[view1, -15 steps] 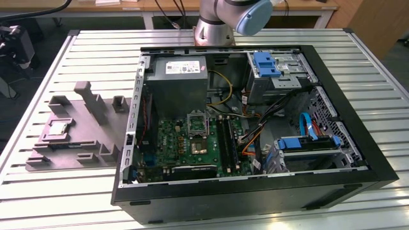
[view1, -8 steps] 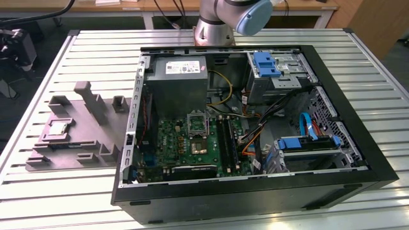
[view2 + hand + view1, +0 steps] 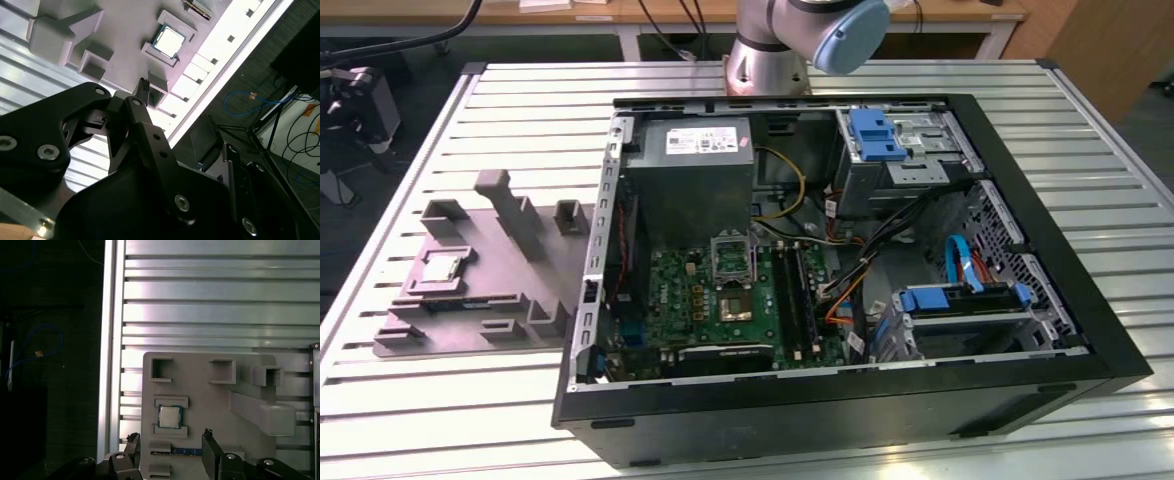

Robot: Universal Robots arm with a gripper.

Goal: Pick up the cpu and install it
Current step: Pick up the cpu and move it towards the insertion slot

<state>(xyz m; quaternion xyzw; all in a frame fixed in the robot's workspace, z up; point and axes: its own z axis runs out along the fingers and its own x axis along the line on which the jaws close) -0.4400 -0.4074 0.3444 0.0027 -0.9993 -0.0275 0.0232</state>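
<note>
Near the cpu [image 3: 170,416] the gripper [image 3: 170,437] hangs open; the exterior view adds the computer case [image 3: 854,412].

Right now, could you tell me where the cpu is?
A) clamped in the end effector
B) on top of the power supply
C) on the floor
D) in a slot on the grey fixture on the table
D: the cpu lies flat in a slot on the grey fixture, and the end effector is open and empty, apart from it.
</note>
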